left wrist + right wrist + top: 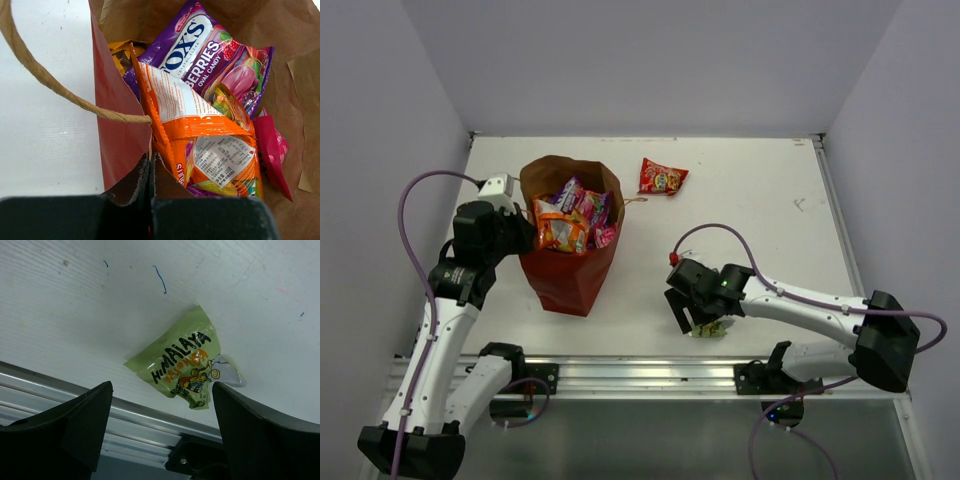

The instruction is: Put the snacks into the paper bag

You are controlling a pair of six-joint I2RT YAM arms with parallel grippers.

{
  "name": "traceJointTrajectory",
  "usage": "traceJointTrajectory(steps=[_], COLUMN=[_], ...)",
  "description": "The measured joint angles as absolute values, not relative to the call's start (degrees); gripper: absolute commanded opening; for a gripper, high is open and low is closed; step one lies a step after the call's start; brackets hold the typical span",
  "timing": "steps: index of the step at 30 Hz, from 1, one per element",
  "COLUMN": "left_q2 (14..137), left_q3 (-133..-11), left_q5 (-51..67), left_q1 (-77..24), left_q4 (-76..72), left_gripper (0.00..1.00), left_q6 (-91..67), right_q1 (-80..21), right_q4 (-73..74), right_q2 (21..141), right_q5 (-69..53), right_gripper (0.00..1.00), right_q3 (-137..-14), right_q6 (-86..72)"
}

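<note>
**A:** What can you read on the wrappers?

**B:** Just ahead of the left pincer (150,172), inside the tall reddish-brown paper bag (117,130), a glossy purple crinkly bag (200,55) says "FOX'S", "CRYSTAL CLEAR", "BERRIES" and "OVAL CANDY". Nearer the pincer, an orange foil packet (200,120) shows its back, with white panels of print too small to read. A slim pink packet (272,145) stands off to the pincer's right.

**A:** And under the other arm?

**B:** A small crumpled light-green packet (182,362) reads "HiMALAYA" in black. The orange word beneath is too creased to make out. It lies flat on the white tabletop (100,300), straight beyond the gap of the right pincer (160,400), just beside the aluminium rail (140,412).

**A:** How do the arms stand?

**B:** The left arm rises from its base with the elbow bent and the wrist turned in to the bag's side. Its pincer is closed tight on the bag's rim, beside the foot of a tan twine handle (45,80). The right arm lies low along the near edge, wrist tipped down. Its pincer is spread wide and holds nothing; the green packet touches neither finger.

**A:** Anything else?

**B:** A red crinkly packet (663,177) lies on the tabletop well beyond the right pincer, near the bag's open top. The paper bag stands upright, tan inside, with packets piled to its rim.
</note>
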State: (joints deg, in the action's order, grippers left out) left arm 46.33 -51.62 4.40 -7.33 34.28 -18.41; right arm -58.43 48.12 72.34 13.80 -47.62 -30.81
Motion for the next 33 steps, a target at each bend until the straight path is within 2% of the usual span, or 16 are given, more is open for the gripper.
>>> traceJointTrajectory(steps=[8, 17, 19, 20, 21, 23, 24, 26, 28, 33], left_q2=[46.28, 46.11, 46.11, 46.11, 46.11, 46.13, 46.11, 46.11, 46.11, 46.13], left_q3=[-51.62, -51.62, -51.62, -51.62, -51.62, -51.62, -51.62, -51.62, -51.62, -51.62], left_q5=[4.38, 4.32, 4.32, 4.32, 4.32, 4.32, 4.32, 4.29, 4.29, 4.29], left_q1=[-7.64, -7.64, -7.64, -7.64, -7.64, -7.64, -7.64, -7.64, -7.64, -7.64], left_q4=[34.24, 34.37, 34.37, 34.37, 34.37, 34.37, 34.37, 34.37, 34.37, 34.37], left_gripper=[0.0, 0.0, 0.0, 0.0, 0.0, 0.0, 0.0, 0.0, 0.0, 0.0], left_q6=[-18.41, -18.41, -18.41, -18.41, -18.41, -18.41, -18.41, -18.41, -18.41, -18.41], right_q1=[-58.43, -58.26, -57.98, -57.82, -57.54, -57.17, -56.9, -56.49, -56.51, -56.49], right_q4=[40.99, 39.75, 39.59, 39.22, 39.09, 38.83, 38.7, 38.09, 37.65, 37.98], right_q2=[74.96, 78.28, 78.28, 78.28, 78.28, 78.37, 78.43, 78.59, 78.78, 78.81], right_q5=[13.8, 13.87, 13.82, 13.82, 13.82, 13.89, 14.02, 13.87, 13.82, 12.88], right_gripper=[0.84, 0.83, 0.73, 0.64, 0.49, 0.37, 0.18, 0.13, 0.01, 0.0], right_q3=[-44.82, -42.04, -41.47, -41.01, -40.6, -39.79, -39.59, -39.53, -39.55, -40.36], right_q6=[-34.17, -36.07, -36.42, -36.56, -36.58, -36.73, -36.58, -36.73, -36.6, -35.68])
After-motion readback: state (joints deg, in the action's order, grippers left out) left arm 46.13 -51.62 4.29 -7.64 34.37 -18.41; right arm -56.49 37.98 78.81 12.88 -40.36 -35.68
